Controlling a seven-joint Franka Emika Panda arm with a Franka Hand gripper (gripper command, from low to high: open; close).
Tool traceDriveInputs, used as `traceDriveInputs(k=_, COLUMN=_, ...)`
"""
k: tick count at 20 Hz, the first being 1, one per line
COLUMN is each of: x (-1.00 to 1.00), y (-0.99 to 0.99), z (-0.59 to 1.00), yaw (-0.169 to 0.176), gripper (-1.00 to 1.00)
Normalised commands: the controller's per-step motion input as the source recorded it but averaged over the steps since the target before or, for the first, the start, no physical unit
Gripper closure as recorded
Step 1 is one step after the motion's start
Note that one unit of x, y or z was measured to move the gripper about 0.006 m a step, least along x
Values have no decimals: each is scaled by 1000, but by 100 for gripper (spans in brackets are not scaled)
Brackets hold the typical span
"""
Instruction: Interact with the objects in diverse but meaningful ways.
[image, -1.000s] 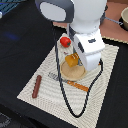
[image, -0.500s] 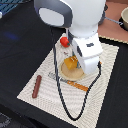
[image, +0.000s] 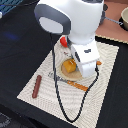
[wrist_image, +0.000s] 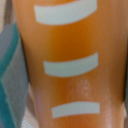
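Cream cloth, the striped placemat (image: 45, 85), is your working ground here, laid on the dark table (image: 20, 35) so that every toy sits within the arm's reach. Over it the white Panda arm (image: 75, 20) bends down steeply, its wrist block covering only the right edge of the round tan plate (image: 64, 75), which tells you the tool is aimed at that plate. In the gripper is the orange-yellow bread loaf (image: 69, 65), held low over the plate; in the wrist view the loaf (wrist_image: 70, 65) fills nearly the whole picture, 3 pale score marks across it, so you are very close above it, probably about to set it down. A teal-grey edge at the side of that view may be a finger, and the gripper is closed on the loaf. The dark brown sausage (image: 37, 86) lies well apart on the mat, the orange-handled cutlery (image: 77, 85) just beside the plate, and the red tomato (image: 64, 41) peeks out behind the arm.
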Motion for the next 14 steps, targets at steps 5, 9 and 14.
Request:
traceDriveInputs(k=5, x=98, y=42, z=619, yaw=0, gripper=-100)
traceDriveInputs(k=9, x=0, y=156, z=838, yaw=2, gripper=-100)
traceDriveInputs(k=14, x=-65, y=337, z=891, yaw=14, gripper=-100)
